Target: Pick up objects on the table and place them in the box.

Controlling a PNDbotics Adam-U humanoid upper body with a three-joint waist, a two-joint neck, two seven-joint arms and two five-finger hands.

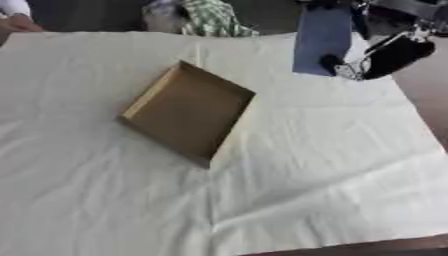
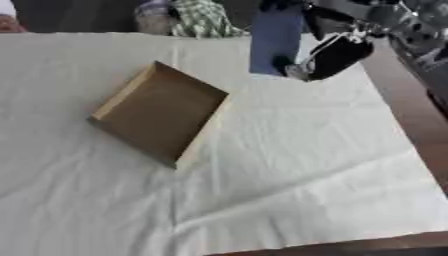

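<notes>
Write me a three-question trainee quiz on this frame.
1. True or false: the cardboard box already holds an object.
2. Which robot hand is at the blue sheet: A left, B right?
3. Fill in: the box lies on a ___ cloth.

Key: 1 false, the box looks empty. 2 B, the right robot hand at the table's far right, on the sheet's lower edge. 3 white.

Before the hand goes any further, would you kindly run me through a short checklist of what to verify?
1. Box open, nothing seen inside: ok.
2. Right hand in view at the far right: ok.
3. Hand touches the blue sheet: yes; whether it grips it: cannot tell.
4. Cloth between sheet and box bare: ok.
5. Left hand in view: not ok.
</notes>
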